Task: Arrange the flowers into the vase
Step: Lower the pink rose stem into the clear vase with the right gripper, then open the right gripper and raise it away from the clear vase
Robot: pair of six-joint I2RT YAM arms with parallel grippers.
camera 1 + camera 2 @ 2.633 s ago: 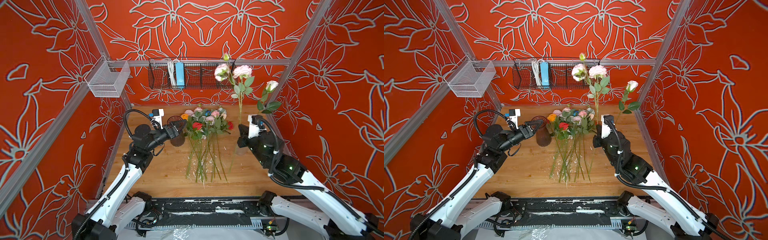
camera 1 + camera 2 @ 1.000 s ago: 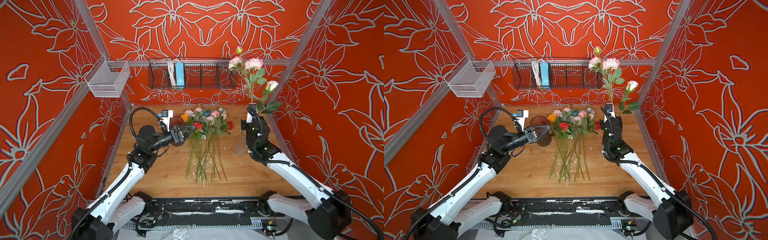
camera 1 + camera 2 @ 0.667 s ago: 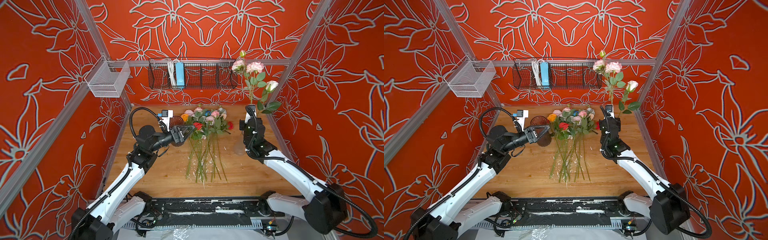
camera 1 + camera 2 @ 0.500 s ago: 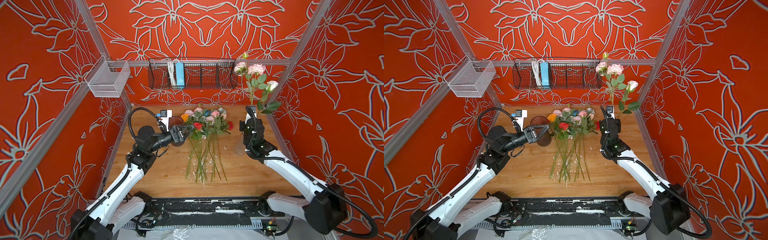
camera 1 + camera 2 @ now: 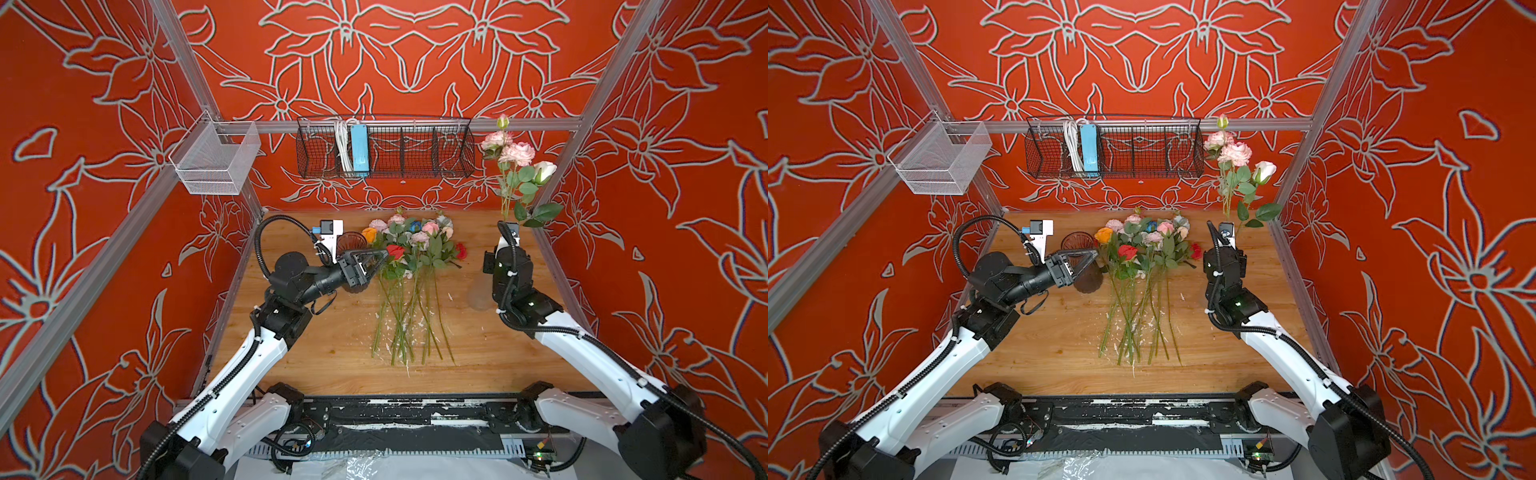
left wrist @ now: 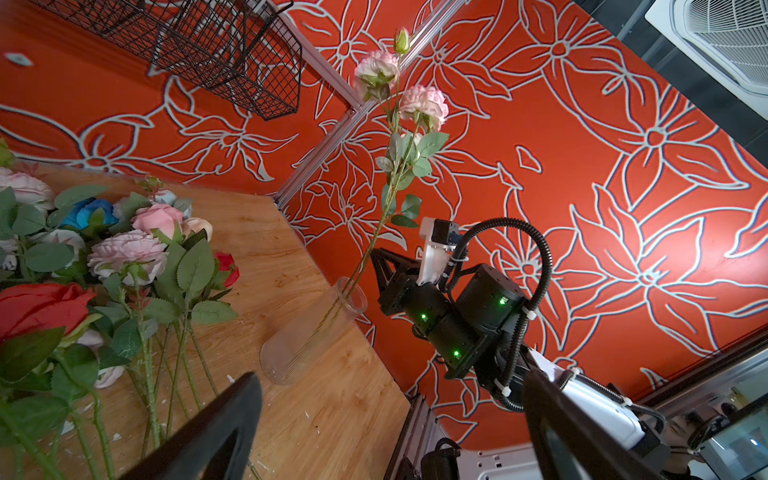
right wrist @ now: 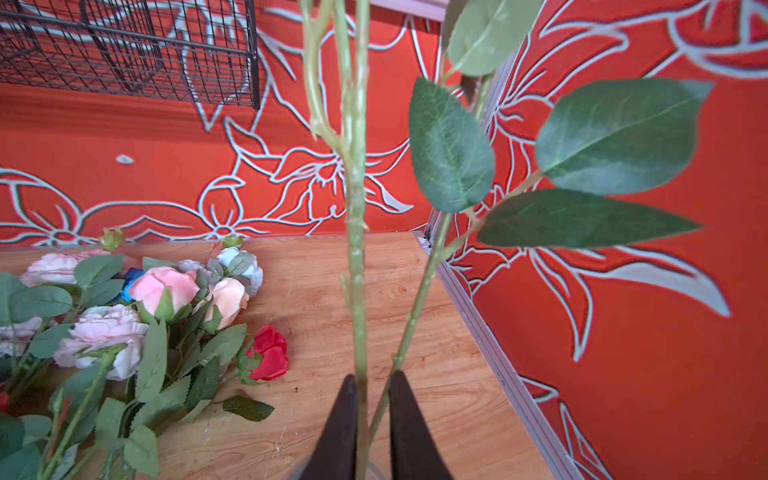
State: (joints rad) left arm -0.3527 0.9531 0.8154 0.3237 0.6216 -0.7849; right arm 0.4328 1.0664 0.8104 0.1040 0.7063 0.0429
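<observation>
**Risk, right side.** The right gripper [image 7: 374, 376] sits just above the mouth of the clear ribbed vase [image 6: 307, 332]. Its jaws are narrowly apart, with the stem [image 7: 357, 249] of the pink spray [image 5: 509, 151] between them. The stem lies against one finger with a gap at the other, so it reads as let go rather than pinched (a judgement, not a certainty). A thinner stem, that of the white rose [image 5: 544, 171], runs through the same gap. If the gripper backs away askew, it could catch either stem or a leaf. That would lift a flower out or tip the vase. The vase stands near the right edge of the tabletop [image 5: 332, 353]. Both flowers rise tall above it and rest at an angle on its rim, so the load looks top-heavy.

**Risk, left side.** The left gripper [image 5: 380, 262] hovers wide open and empty at the edge of the pile of flowers [image 5: 415, 282], close to a red rose [image 5: 395, 251]. The stems in the pile cross one another, so closing on one may drag its neighbours.

**Condition of the flowers.** Two are in the vase. The rest (roughly ten, exact count unclear) lie mid-tabletop, with blooms toward the back wall and stem ends toward the robot. Blooms are pink, white, red, blue and orange-yellow, on thin green stems with broad green leaves. White flecks litter the wood around the stem ends.
</observation>
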